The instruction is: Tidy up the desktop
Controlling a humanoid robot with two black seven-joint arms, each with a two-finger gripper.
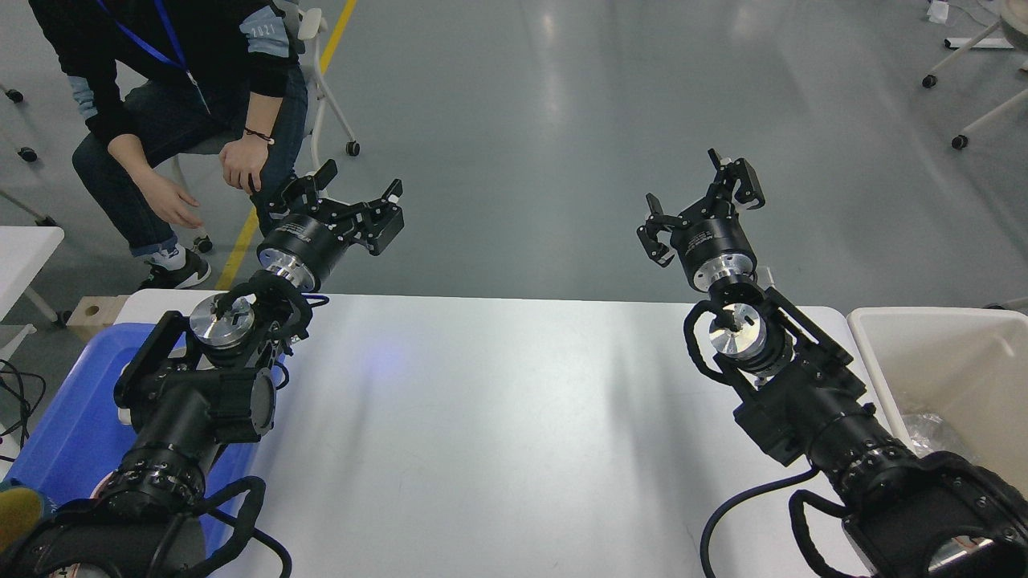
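- Desktop (498,433): wide white top with rounded far corners, filling the lower middle of the head view; bare white surface between the two arms, with soft shadows and a faint bluish glint near the left arm.
- Left gripper (349,193): raised past the far left edge of the desktop, above the grey floor; fingers spread well apart, nothing between them.
- Left arm: black, running in from the lower left corner, crossing over the blue tray and the left edge of the desktop, with a silver joint cap facing up.
- Right gripper (700,199): raised past the far edge of the desktop on the right side, also above the floor; fingers spread wide, nothing held.
- Right arm: black, running in from the lower right corner over the right part of the desktop, with a silver joint cap and a loose black cable beside it.
- Blue tray (60,417): at the left edge of the desktop, largely covered by the left arm; contents not readable.
- Cream bin (940,353): just beside the right end of the desktop, open at the top, with something crumpled and clear at the bottom.
- Person (173,88): seated beyond the far left corner, dark top, blue lanyard, jeans, hands hanging near the knees, close behind the left gripper.
- Grey floor (562,120): glossy, beyond the desktop, with a yellow line at the left and chair legs at the far right.
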